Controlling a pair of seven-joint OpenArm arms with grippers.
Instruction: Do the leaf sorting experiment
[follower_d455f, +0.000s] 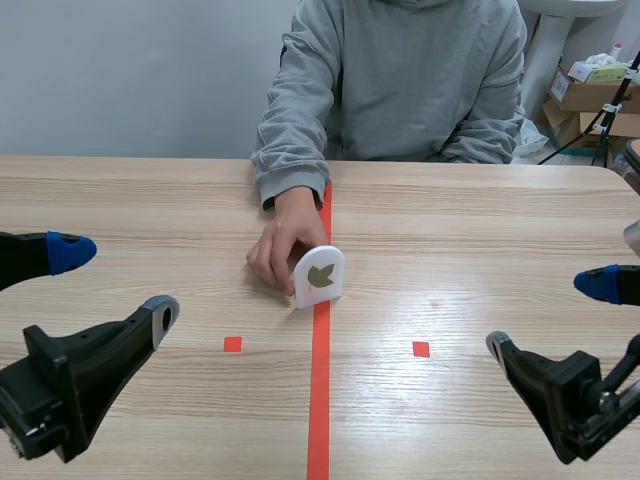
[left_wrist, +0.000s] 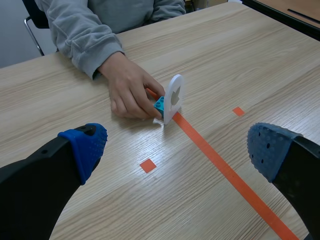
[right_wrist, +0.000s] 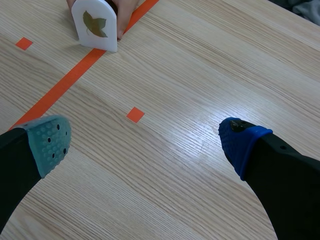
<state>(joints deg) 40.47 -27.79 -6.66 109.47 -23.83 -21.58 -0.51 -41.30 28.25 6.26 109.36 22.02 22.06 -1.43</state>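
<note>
Now: leaf card upright on the centre line, both grippers spread wide

Right, middle of the frame in the scene view: the white leaf card (follower_d455f: 320, 276) stands upright on the orange-red tape line (follower_d455f: 319, 400), its olive leaf picture facing the robot. And the person's hand (follower_d455f: 285, 245) is on it, coming down from the upper middle, fingers curled against the card's left edge and back. The left wrist view catches the rear: a small teal block (left_wrist: 159, 105) sits at the card's foot, tucked between the fingertips and the card, touching it. That hand is what stands in the way on the card's left and rear.

Left gripper (follower_d455f: 115, 283), lower left of the frame: fingers spread wide, holding nothing, well apart from the card. Right gripper (follower_d455f: 548, 315), lower right: same story, fingers far apart, empty, well apart from the card too. In the right wrist view the card is far ahead of that gripper, off toward its grey-green finger.

Two small tape marks flank the line, nearer the robot than the card: the left square (follower_d455f: 232, 344) and the right square (follower_d455f: 421, 349). The person in a grey hoodie (follower_d455f: 400, 70) sits across the wooden table (follower_d455f: 480, 220), top centre. Cardboard boxes (follower_d455f: 590, 95) are stacked in the upper right corner, behind the table.
</note>
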